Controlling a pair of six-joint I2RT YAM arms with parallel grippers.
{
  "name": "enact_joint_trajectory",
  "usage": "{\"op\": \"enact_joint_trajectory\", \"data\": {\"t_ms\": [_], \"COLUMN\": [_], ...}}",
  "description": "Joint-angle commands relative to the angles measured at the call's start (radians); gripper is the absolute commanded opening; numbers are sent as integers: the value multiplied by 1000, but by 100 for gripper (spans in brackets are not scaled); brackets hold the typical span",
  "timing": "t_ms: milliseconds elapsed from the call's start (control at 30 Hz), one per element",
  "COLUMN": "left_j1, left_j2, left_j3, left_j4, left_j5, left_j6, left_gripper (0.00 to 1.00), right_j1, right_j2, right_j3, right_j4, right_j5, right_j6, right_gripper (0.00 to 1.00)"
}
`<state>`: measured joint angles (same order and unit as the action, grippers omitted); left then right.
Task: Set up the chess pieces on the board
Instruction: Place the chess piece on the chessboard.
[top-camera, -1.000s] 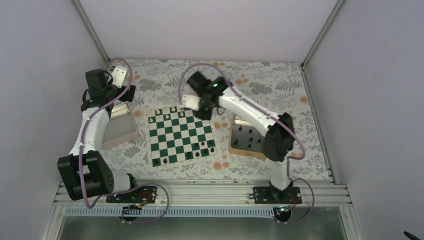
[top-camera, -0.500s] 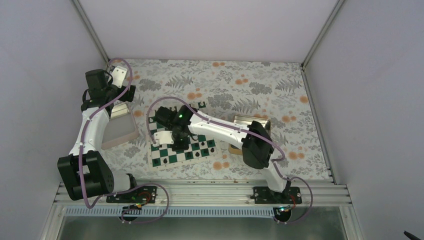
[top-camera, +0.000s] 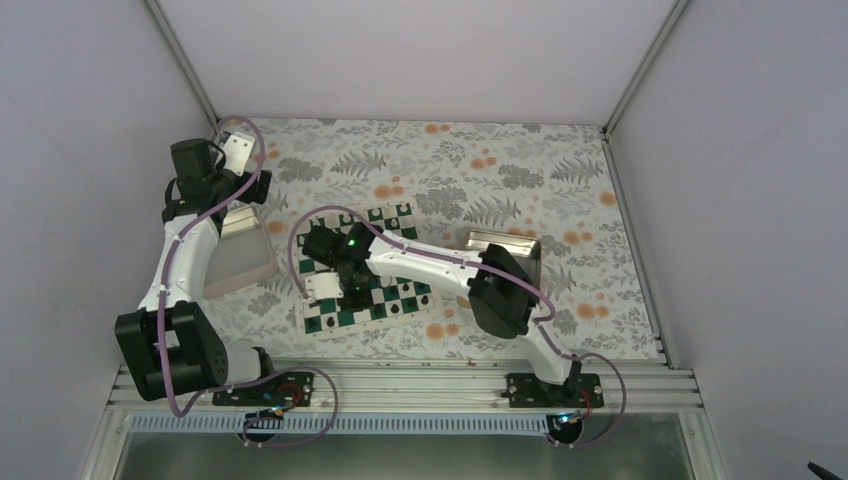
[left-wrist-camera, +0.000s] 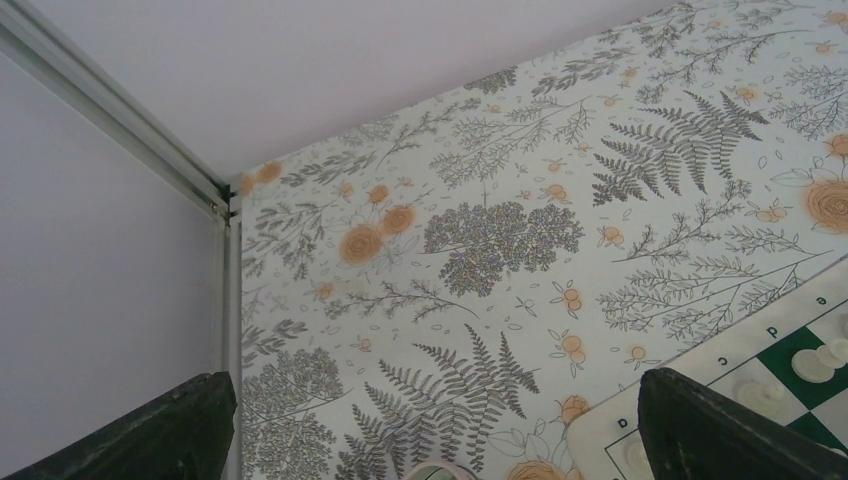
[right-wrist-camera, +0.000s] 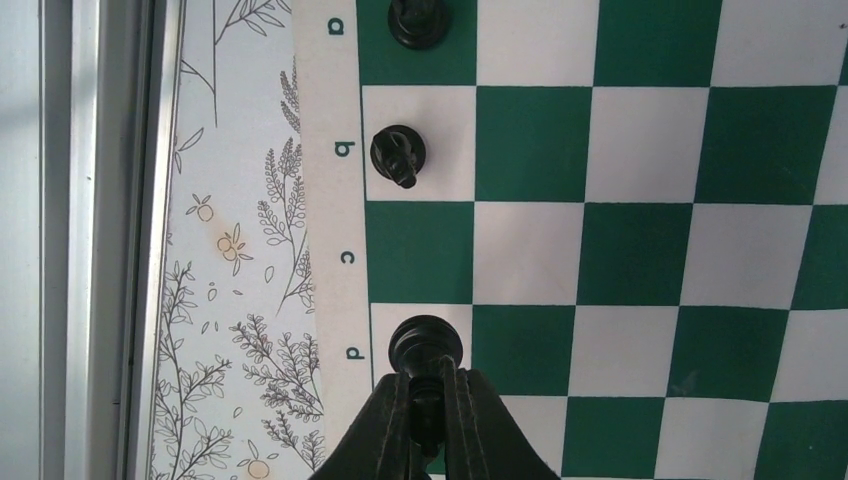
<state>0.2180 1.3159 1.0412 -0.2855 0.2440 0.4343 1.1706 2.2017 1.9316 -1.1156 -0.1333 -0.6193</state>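
Swung across from the far side, the right gripper (right-wrist-camera: 427, 392) now hovers at the near-left edge of the board (right-wrist-camera: 640, 250), nearly closed on a black chess piece (right-wrist-camera: 427, 343) over square d. This looks like the placing step: next, release gently and lift straight. The left gripper (left-wrist-camera: 435, 440) gapes wide, empty.

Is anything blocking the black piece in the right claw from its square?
Nothing visible. The right gripper holds the black piece over the bare d square of the board. The nearest piece stands on e.

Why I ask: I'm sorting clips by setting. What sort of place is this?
Probably a robot test cell: plain walls on aluminium framing enclose a floral-covered table, and the left arm and right arm are mounted on a metal rail.
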Motion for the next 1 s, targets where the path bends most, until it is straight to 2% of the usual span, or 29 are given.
{"op": "enact_joint_trajectory", "data": {"t_ms": [0, 400, 967], "left_j1": [4, 4, 4], "left_j2": [-15, -16, -19], "left_j3": [-10, -8, -15], "left_j4": [6, 7, 11], "left_j5": [14, 13, 22], "left_j6": [7, 9, 8], "left_gripper": [100, 100, 100], "right_j1": [-11, -52, 21], "right_j2": [-14, -3, 59], "right_j3": [-17, 17, 11], "right_j4": [15, 1, 29], "right_j5": [6, -2, -35], "right_j6": [9, 3, 0], "right_gripper": [6, 6, 5]}}
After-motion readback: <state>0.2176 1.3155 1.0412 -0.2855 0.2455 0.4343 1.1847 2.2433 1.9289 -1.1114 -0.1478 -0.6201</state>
